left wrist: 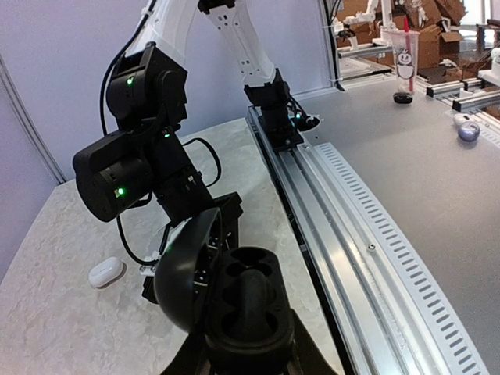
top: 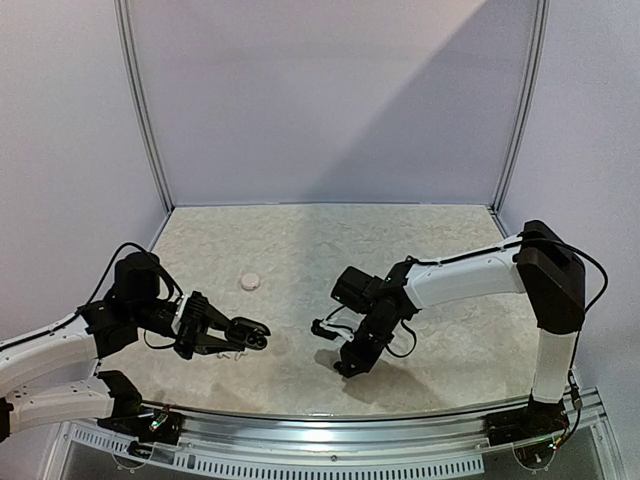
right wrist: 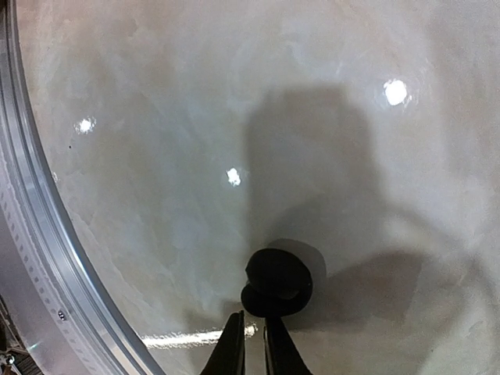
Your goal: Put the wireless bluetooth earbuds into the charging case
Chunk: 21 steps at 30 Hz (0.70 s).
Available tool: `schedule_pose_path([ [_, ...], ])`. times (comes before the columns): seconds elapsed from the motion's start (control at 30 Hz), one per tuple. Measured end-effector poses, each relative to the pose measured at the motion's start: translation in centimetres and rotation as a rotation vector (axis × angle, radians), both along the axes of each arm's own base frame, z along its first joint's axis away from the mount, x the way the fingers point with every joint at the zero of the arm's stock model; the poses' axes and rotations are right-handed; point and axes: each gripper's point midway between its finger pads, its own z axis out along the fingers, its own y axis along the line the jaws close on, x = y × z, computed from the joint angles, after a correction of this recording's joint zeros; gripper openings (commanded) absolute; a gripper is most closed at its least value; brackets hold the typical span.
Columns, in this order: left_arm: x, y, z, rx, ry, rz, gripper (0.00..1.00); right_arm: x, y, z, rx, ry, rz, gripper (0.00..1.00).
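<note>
My L pincer (top: 222, 338) is clenched on the black charging case (left wrist: 246, 301), which is open w/ lid up and cavities facing the wrist cam. My R pincer (right wrist: 252, 328) points down at the table (right wrist: 156, 172), fingers nrly together w/ a thin gap. A black earbud (right wrist: 277, 280) lies on the table right at the tips; cannot tell if it is pinched.

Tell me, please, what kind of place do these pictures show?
Probably a robotics lab or workshop. A marbled tabletop sits inside a pale-walled booth, with a metal mounting rail at its edge. Beyond it, the left wrist view shows cardboard boxes and a drink cup.
</note>
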Motion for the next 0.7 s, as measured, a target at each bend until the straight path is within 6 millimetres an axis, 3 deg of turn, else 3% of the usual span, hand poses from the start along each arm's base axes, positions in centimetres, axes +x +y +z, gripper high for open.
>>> schedule_pose_path([
  [0.23, 0.0, 0.1, 0.3, -0.007, -0.014, 0.005, 0.00, 0.1, 0.5, 0.0, 0.010, 0.000, 0.006, 0.15],
  [0.43, 0.0, 0.0, 0.3, -0.009, -0.017, 0.004, 0.00, 0.0, 0.3, 0.2, 0.011, -0.008, 0.031, 0.27],
  [0.7, 0.0, 0.0, 0.4, -0.010, -0.021, 0.003, 0.00, 0.2, -0.4, 1.9, 0.025, -0.034, 0.066, 0.28],
])
